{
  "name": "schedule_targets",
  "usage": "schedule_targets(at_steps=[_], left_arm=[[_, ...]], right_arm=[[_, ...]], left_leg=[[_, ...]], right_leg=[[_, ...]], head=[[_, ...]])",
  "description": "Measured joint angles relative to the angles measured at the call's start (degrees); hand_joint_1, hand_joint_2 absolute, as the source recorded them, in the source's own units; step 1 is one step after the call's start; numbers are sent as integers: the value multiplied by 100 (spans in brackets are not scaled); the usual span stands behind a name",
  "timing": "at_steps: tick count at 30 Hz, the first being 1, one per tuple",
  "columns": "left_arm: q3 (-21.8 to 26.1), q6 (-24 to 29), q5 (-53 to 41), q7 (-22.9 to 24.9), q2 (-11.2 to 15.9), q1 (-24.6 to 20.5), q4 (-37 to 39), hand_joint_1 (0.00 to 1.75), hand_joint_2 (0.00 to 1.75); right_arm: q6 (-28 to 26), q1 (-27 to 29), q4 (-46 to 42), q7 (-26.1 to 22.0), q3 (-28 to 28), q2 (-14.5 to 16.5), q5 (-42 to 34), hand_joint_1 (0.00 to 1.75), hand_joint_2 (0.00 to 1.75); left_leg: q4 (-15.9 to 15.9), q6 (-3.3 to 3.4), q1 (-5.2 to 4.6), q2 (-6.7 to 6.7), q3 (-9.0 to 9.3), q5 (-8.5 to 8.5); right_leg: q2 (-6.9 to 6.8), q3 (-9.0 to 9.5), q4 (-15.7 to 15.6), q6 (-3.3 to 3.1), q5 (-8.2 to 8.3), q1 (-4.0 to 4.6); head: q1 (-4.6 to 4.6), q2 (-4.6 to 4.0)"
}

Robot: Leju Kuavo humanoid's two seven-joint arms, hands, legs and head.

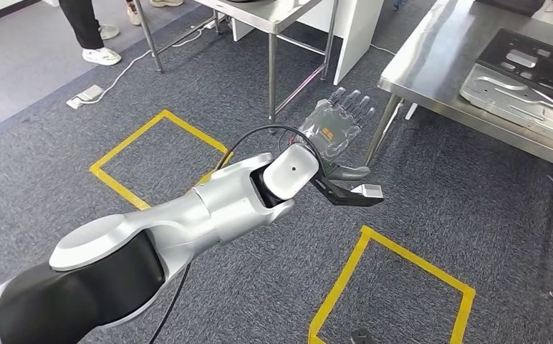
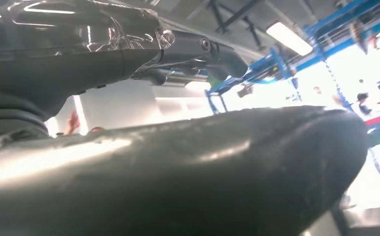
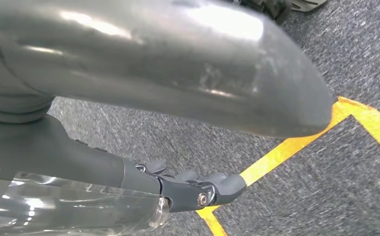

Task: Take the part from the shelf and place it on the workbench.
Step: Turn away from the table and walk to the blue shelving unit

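My left hand (image 1: 334, 132) is raised over the carpet in the head view, fingers apart and straight, holding nothing. It hangs just left of the steel workbench (image 1: 431, 64). A silver stamped metal part (image 1: 517, 89) lies on that bench beside a black framed part (image 1: 539, 54). In the left wrist view the thick thumb (image 2: 178, 172) and dark fingers (image 2: 198, 51) point to the right of the picture, with nothing between them. My right hand (image 3: 129, 123) hangs over the floor, and nothing lies between its thumb and its dark fingers (image 3: 198, 189).
Yellow tape squares (image 1: 152, 154) mark the grey carpet. A second steel table (image 1: 273, 21) stands at the back, and a person's legs and shoes (image 1: 91, 36) are at the far left. Blue racking (image 2: 286, 54) shows in the left wrist view.
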Motion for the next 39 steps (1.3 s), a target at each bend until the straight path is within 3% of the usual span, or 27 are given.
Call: schedule_targets(at_steps=[1,3,5,7,8,9,10,12,14,16,18,20,22,23,24,25,26,28,29,31,32,34,35,37,38,39], left_arm=[[0,-14,1,1,10,-5,-1,0,0],[0,-32,2,2,20,-27,-5,0,0],[-2,-37,5,4,7,-46,-18,0,0],[-5,-49,9,9,0,-46,-26,0,0],[-6,-57,12,12,7,-46,-26,0,0],[-7,-64,15,15,14,-49,-26,0,0],[-7,-68,18,17,21,-58,-28,0,0],[-5,-74,25,29,26,-87,-34,0,0],[-3,-82,32,45,32,-114,-40,0,0],[-1,-89,38,61,50,-127,-42,0,0],[0,-88,47,80,74,-151,-40,0,0],[-2,-84,61,92,80,-174,-39,0,0],[-4,-83,83,95,76,-169,-33,0,0],[-4,-81,93,95,77,-163,-27,0,0],[-4,-79,103,95,76,-160,-20,0,0],[-4,-76,110,94,71,-161,-15,0,0],[-4,-74,115,94,61,-164,-11,0,0],[-2,-72,121,92,31,-169,-9,0,0],[-1,-72,122,91,23,-170,-6,0,0],[0,-68,124,88,19,-171,2,0,0],[0,-64,125,85,13,-174,5,0,0],[-1,-57,128,67,-41,-177,8,0,0],[-4,-56,131,51,-85,-176,10,0,0],[-11,-57,149,20,-182,-164,19,0,0],[-15,-59,167,11,-219,-157,26,0,0],[-16,-61,194,9,-245,-153,35,0,0]], right_arm=[[0,-6,0,0,1,1,1,0,0],[-1,-11,0,0,1,1,1,0,0],[-2,7,0,0,1,1,0,0,0],[-2,34,1,0,1,2,-1,0,0],[-2,39,2,0,2,2,0,0,0],[-1,37,2,0,2,1,1,0,0],[-1,30,1,0,3,1,2,0,0],[1,11,1,0,2,-10,5,0,0],[5,-9,0,3,3,-19,13,0,0],[10,-32,-3,11,4,-6,23,0,0],[15,-50,-5,20,5,4,38,0,0],[22,-47,-5,29,5,3,52,0,0],[28,-26,-3,38,5,2,57,0,0],[28,-18,-2,40,6,1,57,0,0],[30,-16,-1,40,7,0,55,0,0],[31,-16,0,39,7,0,53,0,0],[32,-19,1,38,7,-4,51,0,0],[33,-30,1,34,6,-18,49,0,0],[33,-33,1,32,6,-26,47,0,0],[33,-35,-1,29,7,-26,44,0,0],[33,-33,-1,28,7,-27,41,0,0],[33,-14,-2,17,7,-34,21,0,0],[34,6,-2,7,7,-46,8,0,0],[50,49,0,-13,7,-75,-10,0,0],[67,57,1,-16,7,-89,-8,0,0],[87,54,2,-17,7,-100,-1,0,0]], left_leg=[[-4,42,5,-77,-12,15],[-15,111,22,-254,-35,57],[-18,168,18,-437,-64,94],[-17,210,-17,-636,-89,124],[-17,224,-37,-734,-95,137],[-17,231,-54,-828,-96,150],[-17,231,-66,-913,-93,163],[-15,204,-65,-1061,-108,194],[-18,149,-33,-1182,-156,238],[-27,87,-20,-1253,-194,276],[128,30,-53,-950,-282,139],[673,-45,-27,-580,-535,-208],[1273,-137,67,-526,-796,-452],[1362,-183,109,-518,-820,-441],[1238,-228,143,-489,-729,-335],[920,-273,168,-392,-530,-167],[568,-307,166,-223,-320,-57],[101,-250,147,28,-55,44],[61,-186,127,55,-47,19],[59,-56,122,-88,-80,45],[53,-17,123,-166,-91,63],[41,55,123,-340,-113,101],[41,83,110,-435,-130,116],[41,134,69,-635,-162,146],[42,154,45,-735,-174,159],[42,168,20,-830,-179,173]], right_leg=[[10,7,2,36,-24,-12],[283,-79,226,94,-233,-37],[620,-370,890,97,-623,-39],[707,-686,1559,54,-853,-25],[720,-737,1644,21,-808,-18],[745,-688,1510,-22,-653,-6],[807,-547,1176,-72,-425,9],[1084,-229,442,-186,-90,33],[1238,-87,101,-246,-19,55],[1113,-52,2,-244,22,55],[960,0,-121,-253,99,20],[796,22,-185,-267,143,1],[609,16,-183,-252,144,-22],[519,15,-174,-228,137,-42],[435,14,-158,-193,124,-69],[356,15,-126,-146,101,-98],[289,10,-84,-89,70,-115],[180,7,-5,20,9,-117],[137,13,1,59,-2,-107],[58,41,-30,117,-3,-119],[108,37,-5,139,-52,-136],[375,-105,367,155,-347,-149],[536,-257,736,143,-566,-139],[681,-599,1480,95,-875,-97],[708,-688,1643,57,-879,-72],[735,-676,1576,6,-763,-43]], head=[[31,0],[87,0],[177,0],[244,-1],[261,0],[267,-1],[269,0],[255,-1],[251,0],[272,0],[235,0],[165,0],[128,0],[115,0],[98,0],[81,-1],[55,-1],[13,-1],[17,0],[73,0],[105,0],[167,0],[205,0],[268,-1],[289,-1],[301,-1]])
